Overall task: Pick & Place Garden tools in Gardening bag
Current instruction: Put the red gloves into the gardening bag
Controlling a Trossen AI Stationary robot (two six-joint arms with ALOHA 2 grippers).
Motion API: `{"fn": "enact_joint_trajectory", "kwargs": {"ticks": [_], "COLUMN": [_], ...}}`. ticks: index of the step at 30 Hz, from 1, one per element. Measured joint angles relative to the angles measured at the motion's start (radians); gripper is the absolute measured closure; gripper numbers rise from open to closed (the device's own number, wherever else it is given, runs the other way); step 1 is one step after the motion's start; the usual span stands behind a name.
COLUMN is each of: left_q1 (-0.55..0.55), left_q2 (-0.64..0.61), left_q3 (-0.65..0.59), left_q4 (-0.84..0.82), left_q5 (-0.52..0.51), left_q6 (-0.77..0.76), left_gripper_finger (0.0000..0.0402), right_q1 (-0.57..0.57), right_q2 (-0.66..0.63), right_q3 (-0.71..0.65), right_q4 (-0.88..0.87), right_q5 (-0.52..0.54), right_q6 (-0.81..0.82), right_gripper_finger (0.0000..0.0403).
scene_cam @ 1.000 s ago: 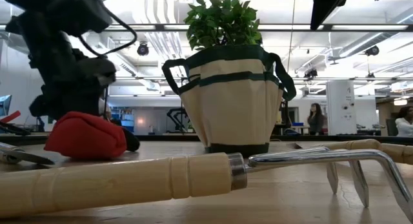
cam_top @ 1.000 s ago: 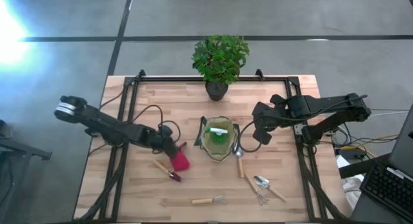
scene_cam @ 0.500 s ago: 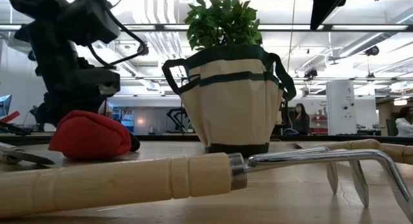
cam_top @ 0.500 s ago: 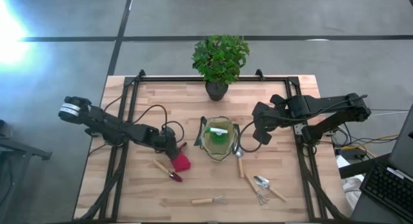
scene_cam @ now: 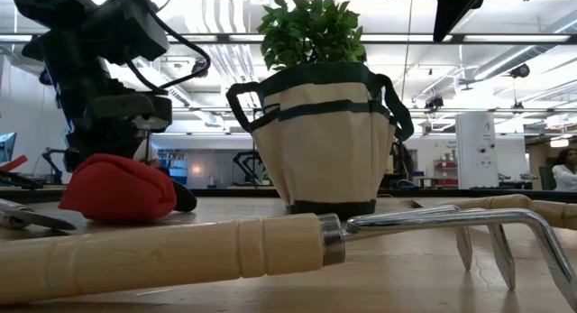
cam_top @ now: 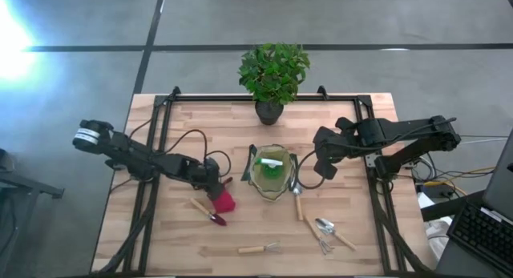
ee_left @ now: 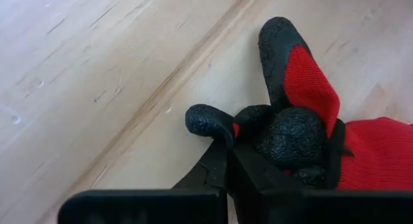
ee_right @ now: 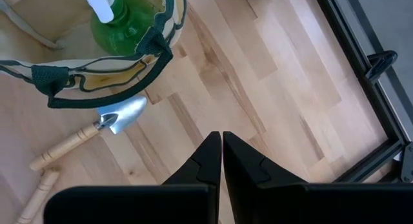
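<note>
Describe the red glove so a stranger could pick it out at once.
Start at the gardening bag in the middle of the table. Just to its left, at the tip of the left gripper, lies the red glove, pinched by black fingertips. It is the only soft red thing; its neighbours are wooden-handled metal tools.

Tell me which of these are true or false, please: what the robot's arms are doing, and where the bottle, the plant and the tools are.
1. The left gripper is shut on the red glove. True.
2. The green spray bottle lies on the table beside the gardening bag. False: it stands inside the bag.
3. The right gripper holds a trowel. False: it is shut on nothing, above bare table to the bag's right.
4. The potted plant stands at the far edge of the table, behind the bag. True.
5. All the wooden-handled tools are already in the bag. False: several lie on the table, among them a hand rake near the front edge.
</note>
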Motion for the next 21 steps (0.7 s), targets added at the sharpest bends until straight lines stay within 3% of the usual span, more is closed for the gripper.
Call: {"fn": "enact_joint_trajectory", "kwargs": {"ticks": [12,21], "left_q1": [0.000,0.000], "left_q2": [-0.022,-0.178], "left_q3": [0.000,0.000], "left_q4": [0.075,0.075], "left_q5": [-0.005,-0.053], "left_q6": [0.119,0.196], "left_gripper_finger": [0.0399,0.0400], "right_q1": [0.000,0.000], "right_q2": [0.000,0.000], "right_q3": [0.000,0.000], "right_q4": [0.000,0.000], "right_q5": [0.000,0.009], "right_q6": [0.000,-0.017], "right_gripper_finger": [0.0394,0.0394]}}
